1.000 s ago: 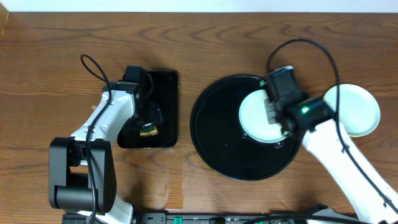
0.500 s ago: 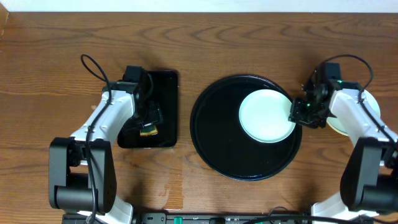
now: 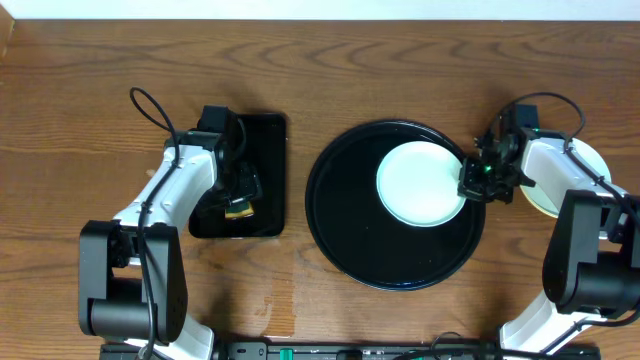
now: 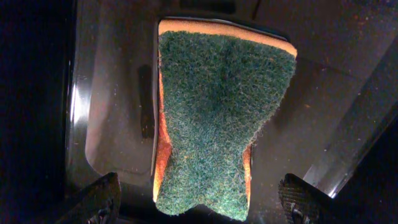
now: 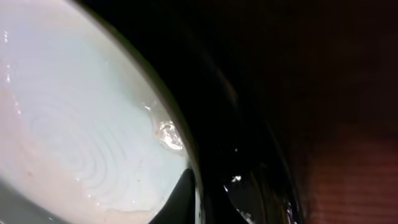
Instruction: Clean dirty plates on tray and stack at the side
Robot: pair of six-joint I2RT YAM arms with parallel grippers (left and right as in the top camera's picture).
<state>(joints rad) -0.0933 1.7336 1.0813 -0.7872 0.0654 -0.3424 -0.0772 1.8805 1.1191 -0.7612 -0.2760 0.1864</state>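
Note:
A pale mint-blue plate [image 3: 420, 185] lies on the right part of the round black tray [image 3: 350, 215]. My right gripper [image 3: 483, 181] is at the plate's right rim. In the right wrist view its jaws [image 5: 200, 200] are shut on the rim of the plate [image 5: 81, 124], one finger tip lying on the inside. A further plate [image 3: 582, 165], part hidden by my right arm, sits on the tabletop [image 3: 400, 70] at the right. My left gripper [image 3: 238, 190] hangs open over the green and orange sponge [image 4: 217, 112]; its fingers [image 4: 200, 202] stand clear on both sides.
The sponge [image 3: 238, 208] lies in a small rectangular black tray [image 3: 265, 150] left of the round one. The round tray's glossy rim [image 5: 249, 124] and brown wood [image 5: 360, 174] show in the right wrist view.
My right gripper left the spot above the plate, came to its right rim and slid left a little; the plate shifted left with it. The left arm has not moved.

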